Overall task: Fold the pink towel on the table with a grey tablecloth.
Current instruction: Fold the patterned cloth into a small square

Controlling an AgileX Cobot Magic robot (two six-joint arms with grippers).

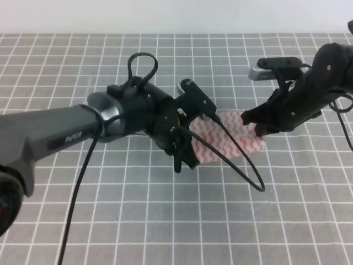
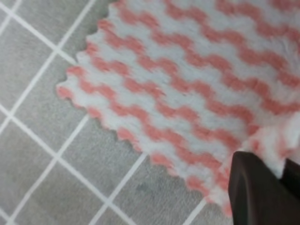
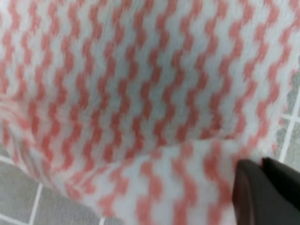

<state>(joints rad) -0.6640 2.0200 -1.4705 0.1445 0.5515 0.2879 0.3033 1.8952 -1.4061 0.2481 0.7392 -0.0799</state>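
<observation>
Both claws on pink towel [image 1: 229, 138]

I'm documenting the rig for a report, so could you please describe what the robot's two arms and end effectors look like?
The left arm has a smooth grey casing with small white lettering, ending in a black wrist and black left end effector. Thin black cables loop above it and trail below. The right arm is black throughout, carrying a small silver-and-black module, with a black right end effector. The wrist views show dark, rounded fingertips.
</observation>
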